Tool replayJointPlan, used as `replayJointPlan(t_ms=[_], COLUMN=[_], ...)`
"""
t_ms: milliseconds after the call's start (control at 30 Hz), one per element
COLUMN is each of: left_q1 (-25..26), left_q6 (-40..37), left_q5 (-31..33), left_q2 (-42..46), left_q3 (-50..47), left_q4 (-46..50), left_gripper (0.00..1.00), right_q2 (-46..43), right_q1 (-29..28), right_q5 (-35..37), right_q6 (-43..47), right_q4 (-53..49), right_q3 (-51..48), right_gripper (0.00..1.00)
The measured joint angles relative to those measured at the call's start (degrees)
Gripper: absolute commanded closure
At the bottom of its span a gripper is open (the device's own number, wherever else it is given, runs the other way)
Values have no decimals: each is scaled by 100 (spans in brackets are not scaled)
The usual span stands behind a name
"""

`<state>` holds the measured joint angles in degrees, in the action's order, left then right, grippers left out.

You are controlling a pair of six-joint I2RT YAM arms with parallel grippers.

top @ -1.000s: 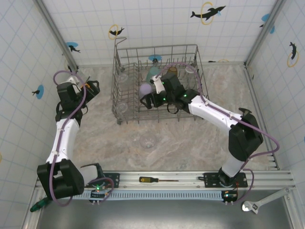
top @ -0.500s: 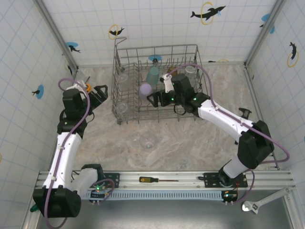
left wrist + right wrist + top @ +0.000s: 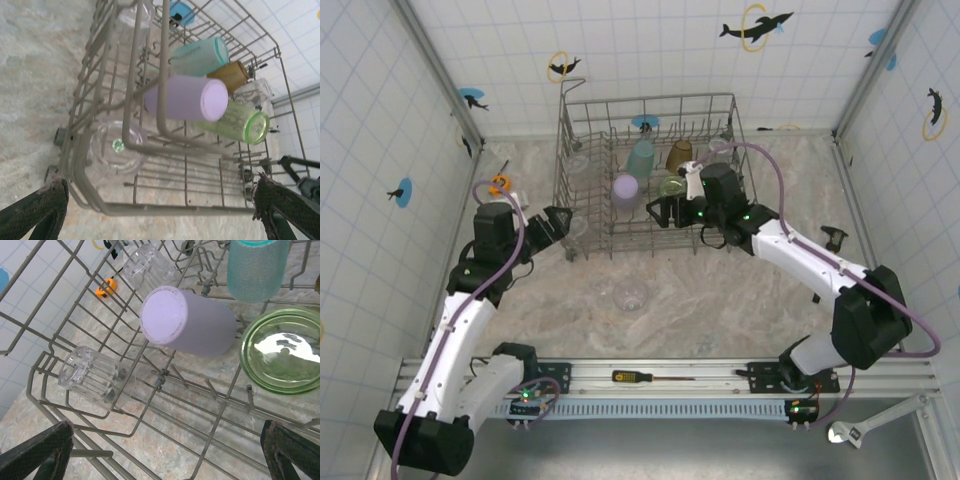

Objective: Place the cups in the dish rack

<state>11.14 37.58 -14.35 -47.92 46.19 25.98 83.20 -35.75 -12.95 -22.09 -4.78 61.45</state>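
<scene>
The dish rack [image 3: 650, 99] is found at the far middle of the table [image 3: 740, 290], its long sides running left to right. A lavender cup [image 3: 187, 322] is noted inside it, laid over on the tines with its long axis tilted well off upright; in the right wrist view its closed base is turned toward the camera. A teal cup [image 3: 256, 267] is seen just behind it, also leaning, with an amber cup [image 3: 229, 75] beside that. A pale green cup [image 3: 284, 351] is seated just to the right of the lavender one, one round end uppermost and its axis likewise tilted. Two clear cups are lodged along the rack's left side, one near the front corner [image 3: 92, 376] and one further back [image 3: 146, 262], both lying over. A further clear cup [image 3: 629, 294] is recorded outside the rack, on the table in front of it; it is seen end-on from above, and whether its mouth is up or down cannot be told. The left gripper [image 3: 558, 222] is held at the rack's near left corner, jaws spread wide, nothing between them. The right gripper [image 3: 658, 212] is poised over the rack's near side, close to the green cup, jaws likewise spread wide and empty; contact with the wires cannot be determined.
</scene>
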Motion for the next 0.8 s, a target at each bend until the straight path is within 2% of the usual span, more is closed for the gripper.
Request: replayJointPlan(t_ms=[200,300,533,700,800], left_q1=[136,448,1832,3112,3582], left_q6=[109,203,610,999,1182], left_q5=[11,66,793,1775,2039], left_q2=[356,358,160,-35,-243], left_q3=[-463,-619,-813,-872,-929], left_q4=[310,339,413,415,409], left_gripper=[2,2,3,2,2], right_q2=[-149,-175,-216,-262,-289], right_q1=[90,90,101,101,114], right_q5=[-35,-39,-31,-9,9], right_q6=[-129,-179,-299,-358,-387], right_q4=[94,142,214,232,227], right_q3=[-201,-238,-254,-254,-256], right_gripper=[0,0,0,0,0])
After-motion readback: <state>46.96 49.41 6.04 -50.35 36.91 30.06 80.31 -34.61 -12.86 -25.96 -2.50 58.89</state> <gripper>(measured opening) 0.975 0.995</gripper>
